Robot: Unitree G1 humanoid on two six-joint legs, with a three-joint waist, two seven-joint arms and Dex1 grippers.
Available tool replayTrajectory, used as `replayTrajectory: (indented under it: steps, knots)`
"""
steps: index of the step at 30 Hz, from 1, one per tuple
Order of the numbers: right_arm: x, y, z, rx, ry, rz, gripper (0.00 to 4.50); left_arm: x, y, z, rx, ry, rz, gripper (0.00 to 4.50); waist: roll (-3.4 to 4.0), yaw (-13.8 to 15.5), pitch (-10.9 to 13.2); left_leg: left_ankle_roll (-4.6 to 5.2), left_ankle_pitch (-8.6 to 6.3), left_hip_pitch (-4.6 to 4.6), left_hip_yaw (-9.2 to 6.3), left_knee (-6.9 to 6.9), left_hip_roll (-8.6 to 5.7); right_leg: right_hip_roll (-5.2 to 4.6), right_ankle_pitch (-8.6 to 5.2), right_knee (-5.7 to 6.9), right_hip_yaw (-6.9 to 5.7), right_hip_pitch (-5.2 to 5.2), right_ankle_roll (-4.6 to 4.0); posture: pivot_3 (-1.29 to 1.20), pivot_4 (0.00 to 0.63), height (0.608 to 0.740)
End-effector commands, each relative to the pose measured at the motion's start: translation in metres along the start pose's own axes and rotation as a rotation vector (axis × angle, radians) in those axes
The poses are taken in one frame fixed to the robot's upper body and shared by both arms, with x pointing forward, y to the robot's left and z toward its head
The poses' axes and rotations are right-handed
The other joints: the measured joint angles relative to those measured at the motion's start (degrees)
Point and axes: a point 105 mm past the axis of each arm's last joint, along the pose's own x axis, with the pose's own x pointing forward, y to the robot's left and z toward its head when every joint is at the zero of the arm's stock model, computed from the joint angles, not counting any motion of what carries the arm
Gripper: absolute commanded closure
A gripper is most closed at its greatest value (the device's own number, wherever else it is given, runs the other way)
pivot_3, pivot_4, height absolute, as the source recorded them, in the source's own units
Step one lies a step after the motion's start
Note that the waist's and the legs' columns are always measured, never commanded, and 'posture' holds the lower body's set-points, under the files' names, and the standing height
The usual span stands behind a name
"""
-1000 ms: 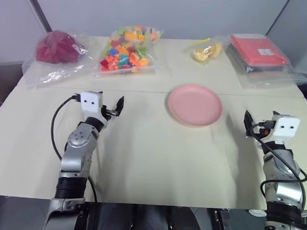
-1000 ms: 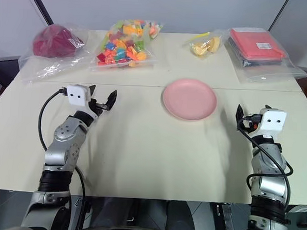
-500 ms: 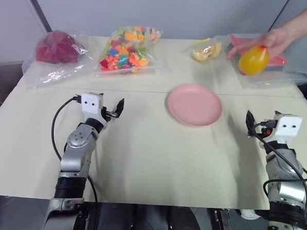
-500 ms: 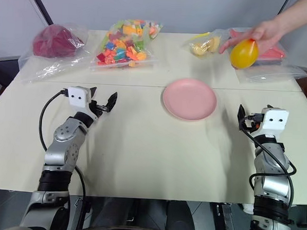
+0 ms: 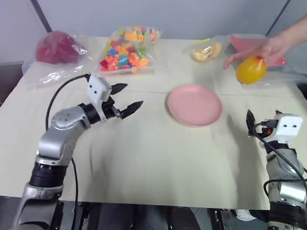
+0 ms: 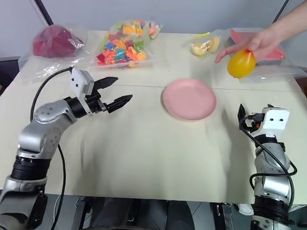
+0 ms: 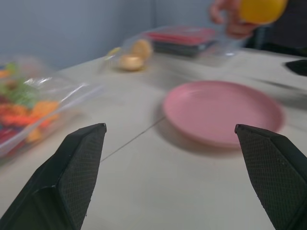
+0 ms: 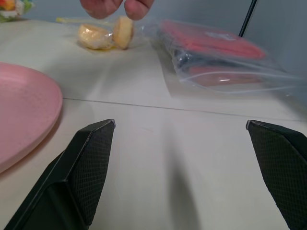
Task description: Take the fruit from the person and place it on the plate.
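Note:
A person's hand (image 5: pixel 266 48) reaches in from the far right and holds the yellow-orange fruit (image 5: pixel 251 70) in the air, beyond and to the right of the pink plate (image 5: pixel 194 105). The plate lies bare at the table's middle right. My left gripper (image 5: pixel 130 95) hovers open, left of the plate, its fingers pointing toward it. The left wrist view has the plate (image 7: pixel 223 110) ahead and the fruit (image 7: pixel 261 9) high beyond it. My right gripper (image 5: pixel 249 122) stands open, low over the table, right of the plate and nearer than the fruit.
Along the table's far edge lie a bag with a dark red lump (image 5: pixel 56 47), a bag of colourful pieces (image 5: pixel 127 47), a small bag of pale yellow pieces (image 5: pixel 207 52) and a red flat box in plastic (image 5: pixel 257 51).
The person's hand came in from the right with the fruit and has lowered it slightly. My left arm swung right toward the plate and its fingers stayed wide open. The right arm stayed put.

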Motion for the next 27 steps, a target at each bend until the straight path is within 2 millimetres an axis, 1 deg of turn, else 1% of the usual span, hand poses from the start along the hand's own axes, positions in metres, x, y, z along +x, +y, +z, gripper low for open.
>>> replayTrajectory:
  steps: [1, 5, 10, 12, 17, 27]
  knots:
    - [-0.006, 0.002, 0.034, 0.003, -0.085, 0.056, 0.03, 0.002, -0.016, 0.017, 0.008, -0.004, -0.134, 0.00, 0.00, 0.01, 0.00, 0.01, 0.00, 0.00, 0.00, 0.00, 0.00, 0.00, 0.00, 0.00, 0.00, 0.00, 0.00, 0.00, 0.150, 0.740]
    - [-0.013, 0.020, 0.058, 0.067, -0.117, 0.179, 0.03, 0.008, -0.014, 0.025, -0.021, -0.033, -0.146, 0.00, -0.01, 0.05, 0.01, 0.17, -0.10, 0.00, -0.02, 0.03, 0.01, 0.00, 0.00, 0.00, 0.00, 0.03, 0.00, 0.00, 0.150, 0.740]
    - [-0.001, 0.036, 0.091, 0.141, -0.189, 0.224, 0.03, 0.016, -0.013, 0.021, -0.034, -0.040, -0.137, 0.00, -0.01, -0.08, 0.01, 0.16, -0.09, 0.01, -0.02, 0.04, 0.01, 0.00, 0.00, 0.00, 0.00, 0.02, 0.00, 0.00, 0.150, 0.740]
    - [0.006, 0.042, 0.099, 0.149, -0.202, 0.239, 0.03, 0.017, -0.013, 0.020, -0.038, -0.044, -0.134, 0.00, -0.01, 0.03, 0.01, 0.14, -0.08, 0.01, -0.03, 0.02, 0.02, 0.02, 0.00, 0.00, -0.01, 0.00, 0.00, 0.00, 0.150, 0.740]
    - [0.026, 0.048, 0.101, 0.154, -0.204, 0.258, 0.03, 0.018, -0.015, 0.018, -0.042, -0.054, -0.108, 0.00, -0.03, 0.11, 0.02, 0.09, -0.05, 0.00, -0.03, 0.04, 0.01, 0.00, 0.00, -0.02, 0.00, 0.01, 0.00, 0.00, 0.150, 0.740]
    - [0.050, 0.050, 0.099, 0.155, -0.215, 0.258, 0.03, 0.011, -0.015, 0.016, -0.045, -0.059, -0.041, 0.00, -0.03, 0.05, 0.02, 0.05, -0.03, -0.01, -0.02, 0.03, 0.01, 0.00, 0.00, -0.02, 0.00, -0.01, 0.00, 0.00, 0.150, 0.740]
